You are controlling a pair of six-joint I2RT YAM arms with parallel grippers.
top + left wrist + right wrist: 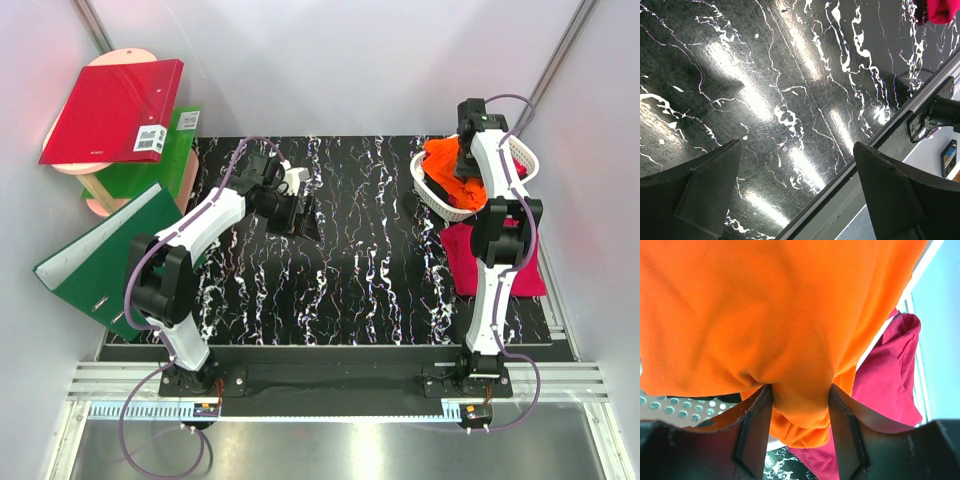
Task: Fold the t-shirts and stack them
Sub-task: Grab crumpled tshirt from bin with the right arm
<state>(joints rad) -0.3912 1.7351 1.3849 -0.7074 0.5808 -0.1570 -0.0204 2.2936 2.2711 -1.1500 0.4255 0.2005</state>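
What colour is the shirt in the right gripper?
Bright orange; the shirt shows best in the right wrist view.

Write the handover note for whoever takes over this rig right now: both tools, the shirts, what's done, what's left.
Left tool: open, empty, over the bare table.
Right tool: closing on a fold of the orange t-shirt, which sits bunched in the white basket at the far right.
Magenta t-shirt: flat on the table just in front of the basket, partly hidden by the right arm. It looks folded, but that is not certain.
Done: possibly that one shirt.
Left: lift the orange t-shirt out, spread it, fold it and stack it on the magenta one.
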